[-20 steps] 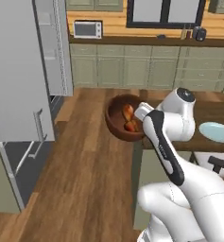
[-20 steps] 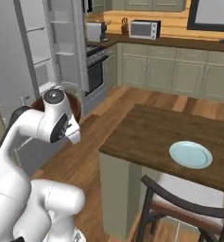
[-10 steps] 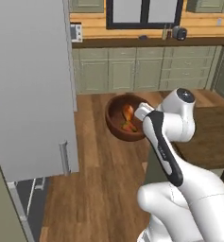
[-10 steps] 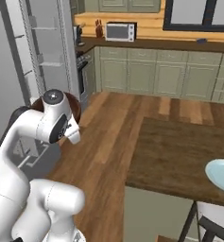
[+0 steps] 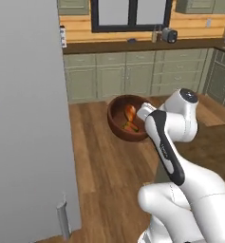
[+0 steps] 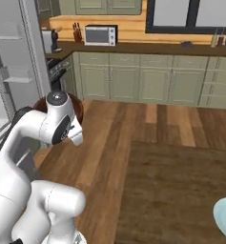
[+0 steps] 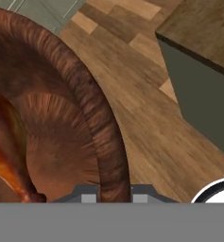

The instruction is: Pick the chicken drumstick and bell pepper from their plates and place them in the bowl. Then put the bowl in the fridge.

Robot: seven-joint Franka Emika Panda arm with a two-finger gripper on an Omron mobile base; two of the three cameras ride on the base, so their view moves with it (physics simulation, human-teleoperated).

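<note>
Bowl carried toward the fridge, food already inside

The bowl point(image 5: 128, 118) is held off the floor by its right rim, clamped between the gripper point(image 7: 112, 191) jaws, with the chicken drumstick point(image 5: 129, 112) seen inside. Since a second ago the whole view has swung right, and the grey fridge point(image 5: 28, 118) door now looms near-left; the base is judged to be turning away from it.

Soft, even light fills the kitchen, with no hard shadows on the wooden floor point(image 5: 99, 161). Both base views look slightly soft and grainy. The hand view is sharp, free of glare.
</note>
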